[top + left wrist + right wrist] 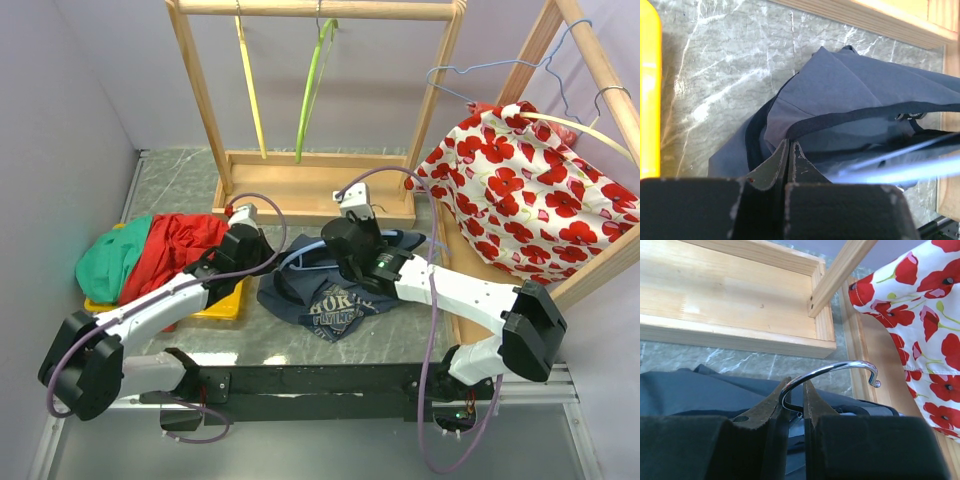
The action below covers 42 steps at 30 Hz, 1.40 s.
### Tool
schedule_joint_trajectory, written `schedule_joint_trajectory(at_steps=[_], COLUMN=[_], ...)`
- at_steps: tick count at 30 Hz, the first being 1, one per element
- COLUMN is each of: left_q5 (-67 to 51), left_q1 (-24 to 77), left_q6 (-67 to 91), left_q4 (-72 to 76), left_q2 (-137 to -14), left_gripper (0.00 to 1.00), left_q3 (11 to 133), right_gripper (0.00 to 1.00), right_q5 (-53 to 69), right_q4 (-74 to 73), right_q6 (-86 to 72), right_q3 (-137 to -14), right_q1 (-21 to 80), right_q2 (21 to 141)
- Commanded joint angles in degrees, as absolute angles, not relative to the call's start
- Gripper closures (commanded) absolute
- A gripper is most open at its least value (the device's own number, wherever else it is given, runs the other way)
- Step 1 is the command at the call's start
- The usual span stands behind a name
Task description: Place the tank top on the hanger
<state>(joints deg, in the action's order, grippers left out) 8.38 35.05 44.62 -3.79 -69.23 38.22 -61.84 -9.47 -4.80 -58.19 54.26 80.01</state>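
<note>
The navy tank top [335,295] lies crumpled on the marble table, its pale lettering facing up. The light blue hanger [301,252] runs partly inside it. My left gripper [266,260] is at the shirt's left edge. In the left wrist view it [790,144] is shut on the tank top's [840,85] dark hem, with the hanger [900,170] a blue blur to the right. My right gripper [345,232] is at the shirt's far edge. In the right wrist view it [795,383] is shut on the hanger's chrome hook [832,370], above the tank top [690,390].
A wooden rack [312,190] stands behind, with a yellow hanger [250,90] and a lime green hanger [312,90] on its rail. Red and green garments [150,260] lie on a yellow tray at left. A poppy-print fabric [530,190] hangs on a wooden frame at right.
</note>
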Motion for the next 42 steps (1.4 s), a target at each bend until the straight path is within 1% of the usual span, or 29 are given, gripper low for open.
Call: schedule_joint_trajectory(at_steps=[1, 12, 18, 23, 29, 33, 37, 39, 42], left_q5=[8.4, 8.8, 9.7, 7.9, 4.4, -1.3, -4.8, -5.6, -5.8], left_q1=[34.9, 34.9, 34.0, 33.7, 33.7, 33.7, 33.8, 33.8, 33.8], left_q6=[43.5, 43.2, 41.3, 40.7, 37.6, 34.9, 33.3, 32.9, 32.4], left_q4=[-5.5, -5.3, -9.1, -11.7, -15.0, -17.6, -20.0, -21.2, -21.8], left_q2=[-66.1, -64.0, -61.4, -58.9, -58.5, -59.3, -60.0, -60.1, -60.4], left_gripper=[0.99, 0.99, 0.99, 0.99, 0.99, 0.99, 0.99, 0.99, 0.99], left_q3=[37.4, 35.2, 38.7, 41.2, 47.7, 54.7, 60.2, 62.8, 65.4], right_gripper=[1.0, 1.0, 1.0, 1.0, 1.0, 1.0, 1.0, 1.0, 1.0], right_q5=[-64.9, -64.2, -63.3, -63.9, -63.6, -65.2, -64.9, -64.3, -63.6], right_q4=[-8.1, -8.8, -7.6, -7.4, -7.1, -9.0, -8.2, -5.5, -8.2], right_q6=[-5.0, -5.8, -6.1, -5.8, -3.7, -2.7, -1.8, -1.2, -3.0], right_q3=[-62.6, -62.4, -60.1, -59.3, -63.0, -69.9, -73.0, -73.0, -75.4], right_q1=[51.9, 51.2, 51.2, 51.2, 52.9, 55.0, 55.6, 55.5, 56.3], right_q2=[79.7, 78.7, 77.3, 77.3, 78.2, 80.7, 83.3, 84.3, 86.1])
